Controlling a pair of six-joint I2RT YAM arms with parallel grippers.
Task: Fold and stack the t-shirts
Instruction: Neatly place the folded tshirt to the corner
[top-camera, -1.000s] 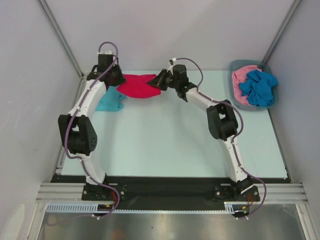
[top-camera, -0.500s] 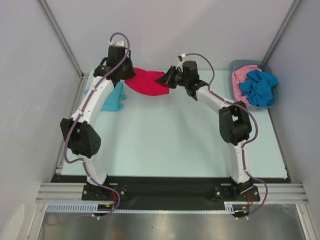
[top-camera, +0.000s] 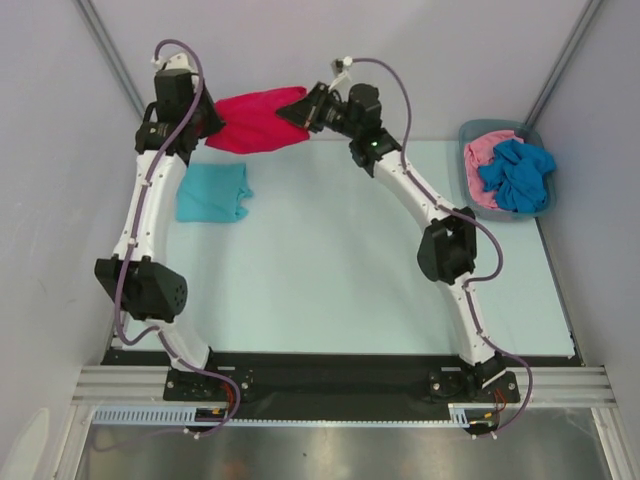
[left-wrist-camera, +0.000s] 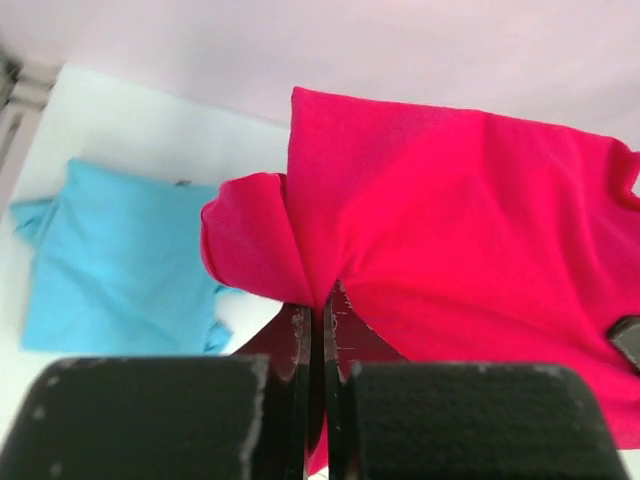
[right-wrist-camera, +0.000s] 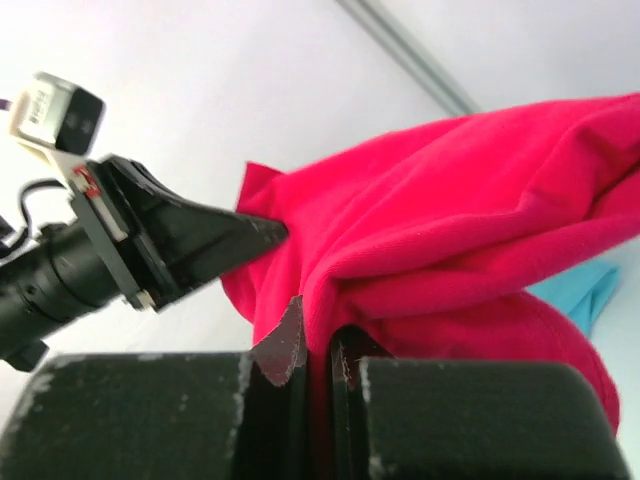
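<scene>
The bright red t-shirt (top-camera: 255, 120) hangs in the air at the back of the table, stretched between both grippers. My left gripper (top-camera: 208, 122) is shut on its left end; the left wrist view shows cloth (left-wrist-camera: 440, 220) pinched between the jaws (left-wrist-camera: 317, 310). My right gripper (top-camera: 298, 112) is shut on its right end, with red cloth (right-wrist-camera: 450, 240) between the jaws (right-wrist-camera: 318, 320). The light teal t-shirt (top-camera: 212, 191) lies folded flat on the table at the back left, below the red one; it also shows in the left wrist view (left-wrist-camera: 120, 260).
A grey plastic bin (top-camera: 541, 140) at the back right holds a pink shirt (top-camera: 481, 160) and a deeper blue shirt (top-camera: 516, 173). Grey walls stand close behind and to both sides. The light table top (top-camera: 340, 270) lies in front.
Both grippers have risen and moved left and back with the red shirt, lifting it off the table. The teal shirt is now uncovered by the left arm.
</scene>
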